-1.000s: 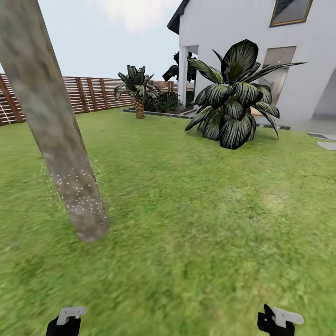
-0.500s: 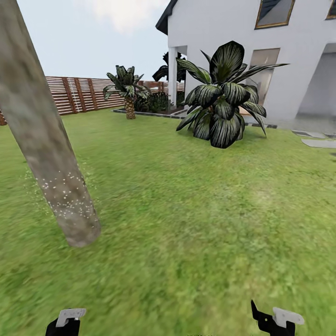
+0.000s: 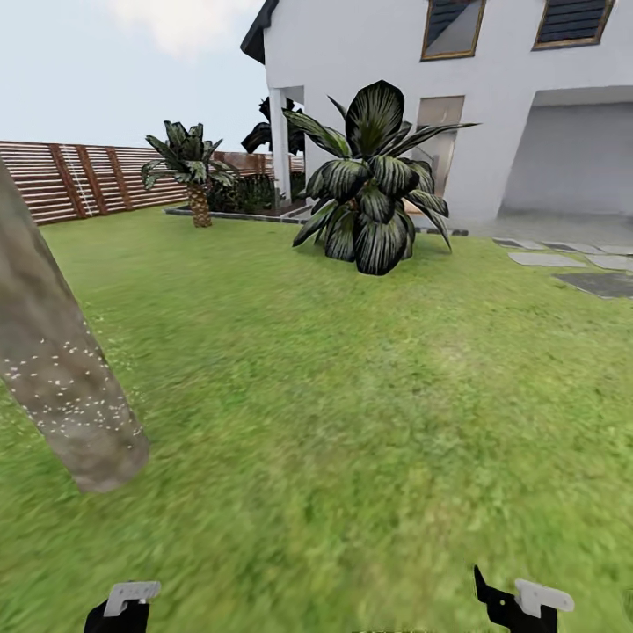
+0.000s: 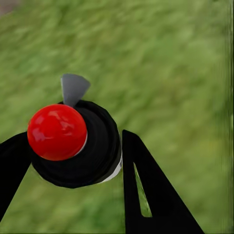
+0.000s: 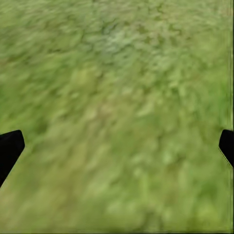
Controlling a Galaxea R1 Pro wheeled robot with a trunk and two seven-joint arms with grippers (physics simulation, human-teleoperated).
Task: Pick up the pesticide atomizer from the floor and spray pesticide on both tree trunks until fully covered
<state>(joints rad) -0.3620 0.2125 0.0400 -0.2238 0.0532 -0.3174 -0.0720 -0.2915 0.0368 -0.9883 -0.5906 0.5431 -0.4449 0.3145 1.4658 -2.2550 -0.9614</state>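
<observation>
Head view: the left gripper (image 3: 123,607) is a black body carrying a pale grey, blocky plate with a short angled tab. The right gripper (image 3: 519,602) is of like build: black body with a pointed black tip, and a pale grey plate with a rounded end.

Left wrist view: the fingers (image 4: 151,195) are flat, matt black and wedge-shaped. One has a narrow slot cut through it, with grass visible through the slot.

Right wrist view: the fingertips (image 5: 9,148) are black with blunt angled ends, one at each side edge.

No cables, screws or markings discernible.
</observation>
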